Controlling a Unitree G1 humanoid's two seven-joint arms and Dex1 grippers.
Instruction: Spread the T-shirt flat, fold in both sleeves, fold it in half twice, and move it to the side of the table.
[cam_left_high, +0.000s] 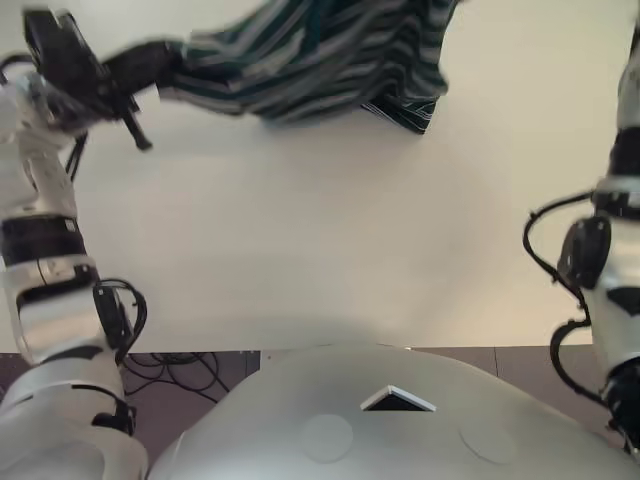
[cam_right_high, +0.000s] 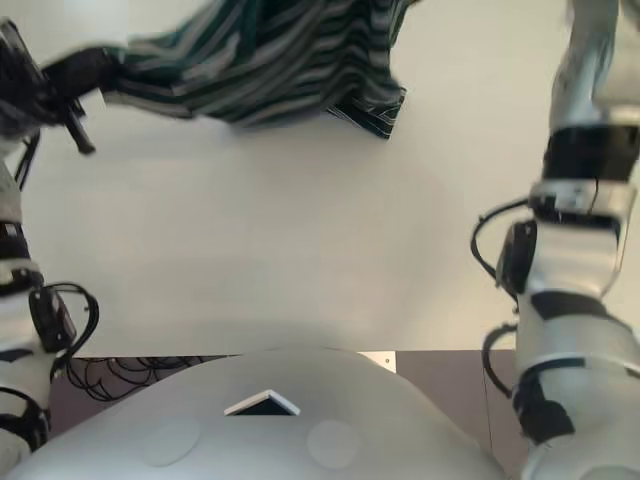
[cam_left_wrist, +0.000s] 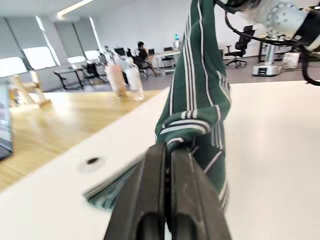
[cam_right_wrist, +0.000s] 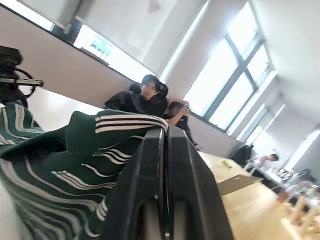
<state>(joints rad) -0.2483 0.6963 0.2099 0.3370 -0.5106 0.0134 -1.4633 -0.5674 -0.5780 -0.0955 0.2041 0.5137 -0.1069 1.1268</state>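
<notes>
In the left eye view, the T-shirt (cam_left_high: 320, 55) is a soft dark green knit with thin white stripes. It is gathered into loose folds and stretched across the far part of the smooth white table (cam_left_high: 300, 250). One corner droops toward the tabletop, but I can't tell whether it touches. The left gripper (cam_left_high: 160, 62), black and blocky, sits at the shirt's left end, and the cloth runs straight out of its tips. My left arm (cam_left_high: 40, 250) is bent at the elbow and reaches forward over the table's left side. The right arm (cam_left_high: 612, 240) rises along the right edge.

In the left wrist view, the two black fingers are pressed together, pinching a rolled, striped edge of the shirt. From there the fabric climbs as a taut, twisted column above the white surface. A wooden tabletop (cam_left_wrist: 45, 130) lies just beside the white one.

In the right wrist view, the right gripper (cam_right_wrist: 162, 142) has its fingers flat against each other, clamped on a fold that carries three white bands. The rest of the shirt falls away from the tips in deep wrinkles.
</notes>
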